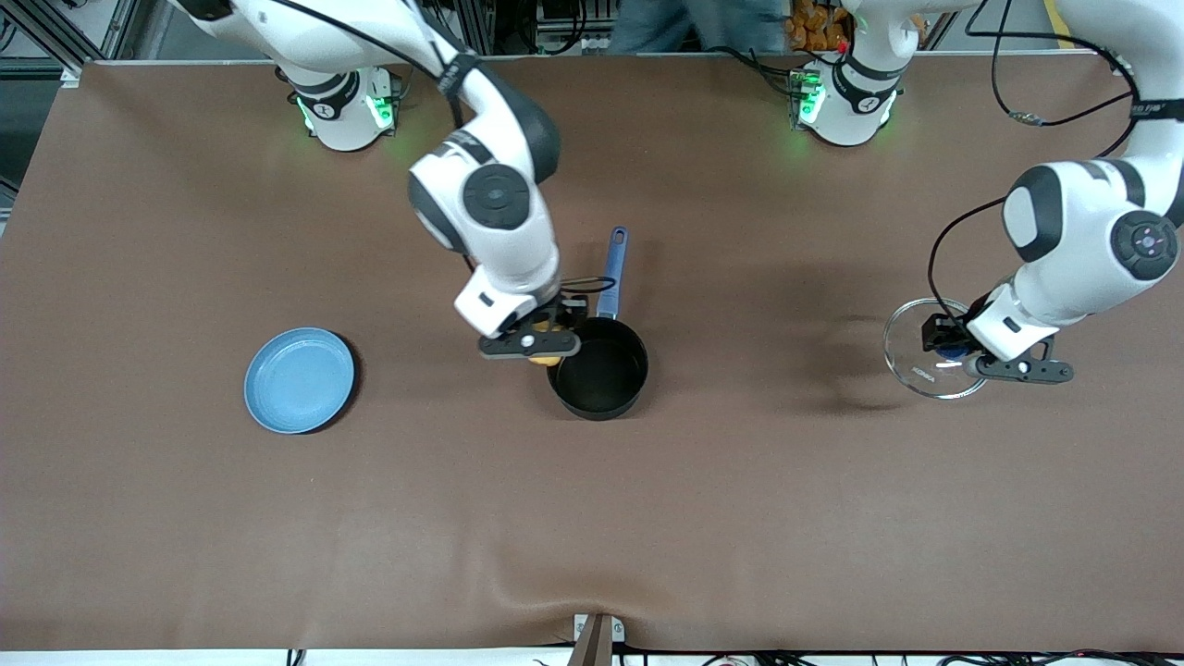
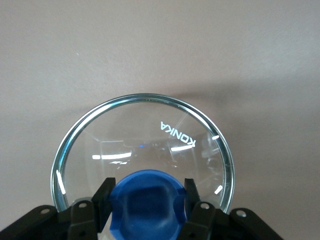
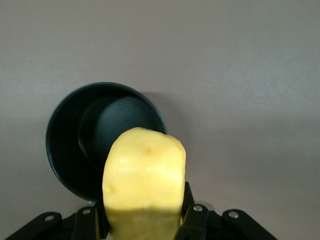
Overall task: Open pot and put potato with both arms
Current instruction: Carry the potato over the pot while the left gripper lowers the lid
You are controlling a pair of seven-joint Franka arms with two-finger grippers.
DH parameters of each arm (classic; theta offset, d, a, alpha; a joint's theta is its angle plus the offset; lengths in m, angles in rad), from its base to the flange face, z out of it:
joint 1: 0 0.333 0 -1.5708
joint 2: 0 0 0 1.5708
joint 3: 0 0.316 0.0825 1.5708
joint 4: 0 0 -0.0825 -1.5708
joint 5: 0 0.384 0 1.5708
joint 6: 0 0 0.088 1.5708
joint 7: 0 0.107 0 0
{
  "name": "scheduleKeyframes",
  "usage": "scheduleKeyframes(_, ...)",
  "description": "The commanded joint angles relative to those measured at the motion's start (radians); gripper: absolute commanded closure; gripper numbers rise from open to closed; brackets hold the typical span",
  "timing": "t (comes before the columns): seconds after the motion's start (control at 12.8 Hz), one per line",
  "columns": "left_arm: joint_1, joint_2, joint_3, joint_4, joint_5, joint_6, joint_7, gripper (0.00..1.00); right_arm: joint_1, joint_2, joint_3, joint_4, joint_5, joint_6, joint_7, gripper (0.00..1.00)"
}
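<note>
The black pot [image 1: 599, 372] stands open at mid-table, its blue handle [image 1: 612, 268] pointing toward the robots' bases. My right gripper [image 1: 546, 347] is shut on the yellow potato [image 1: 548, 356] and holds it in the air over the pot's rim at the right arm's side; the right wrist view shows the potato [image 3: 144, 182] between the fingers with the empty pot [image 3: 102, 137] below. My left gripper [image 1: 953, 347] is shut on the blue knob [image 2: 146, 205] of the glass lid [image 1: 930, 350], held in the air toward the left arm's end. The lid's rim [image 2: 140, 100] shows over bare tabletop.
A flat light-blue plate [image 1: 300, 379] lies toward the right arm's end of the table. A brown cloth [image 1: 592, 518] covers the tabletop. A small bracket [image 1: 597, 634] sits at the table edge nearest the front camera.
</note>
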Motion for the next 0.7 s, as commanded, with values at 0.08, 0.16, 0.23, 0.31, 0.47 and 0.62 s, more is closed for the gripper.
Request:
scheduleKeyframes(0.08, 0.011, 0.061, -0.008, -0.003, -0.009, 0.064, 0.025, 1.00, 0.051, 0.103, -0.006, 0.083, -0.048, 0.064, 0.042, 1.00)
scheduleKeyframes(0.16, 0.011, 0.078, -0.009, -0.004, -0.009, 0.090, 0.025, 1.00, 0.059, 0.129, -0.007, 0.092, -0.048, 0.103, 0.047, 1.00)
scheduleKeyframes(0.23, 0.011, 0.093, -0.009, -0.004, -0.013, 0.102, 0.025, 1.00, 0.069, 0.151, -0.013, 0.109, -0.047, 0.127, 0.048, 1.00)
scheduleKeyframes(0.31, 0.011, 0.101, -0.011, -0.004, -0.018, 0.110, 0.025, 1.00, 0.085, 0.174, -0.032, 0.129, -0.045, 0.137, 0.048, 1.00)
scheduleKeyframes(0.47, 0.020, 0.109, -0.012, -0.006, -0.041, 0.124, 0.033, 1.00, 0.108, 0.209, -0.066, 0.154, -0.044, 0.167, 0.050, 1.00)
scheduleKeyframes(0.62, 0.022, 0.110, -0.012, -0.020, -0.105, 0.149, 0.080, 1.00, 0.108, 0.229, -0.072, 0.154, -0.041, 0.200, 0.050, 1.00)
